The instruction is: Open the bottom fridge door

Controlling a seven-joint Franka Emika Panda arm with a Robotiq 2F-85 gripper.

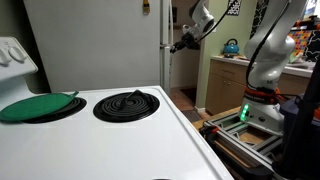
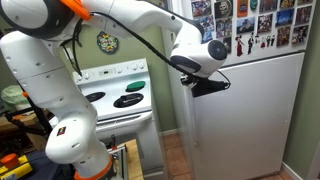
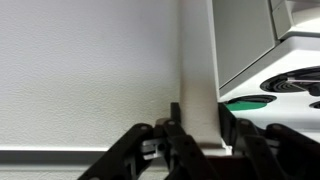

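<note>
The hand [image 3: 198, 128] sits at the free vertical edge of the bottom fridge door [image 3: 200, 70]. Its two fingers [image 3: 172, 122] stand apart with the edge strip between them, and they already pinch it. In both exterior views the hand [image 2: 207, 84] meets that edge high up, just below the seam with the upper door [image 2: 255, 25], on the side nearest the stove [image 2: 118, 95]. To do this step well, I would keep the fingers firmly closed on the edge. The seal has already parted, but the pull should stay slow. Then I would sweep the hand along an arc about the far side, where the hinge presumably is, letting the wrist turn with the door rather than dragging it straight out. The grip is near a top corner, so a jerk could make the fingers slip off. The door [image 2: 250, 120] is partly open, no longer flush with the one above. Its long axis is upright and its flat white front faces out into the room. Beyond the arm, a worktop [image 1: 225, 62] stands well apart.
</note>
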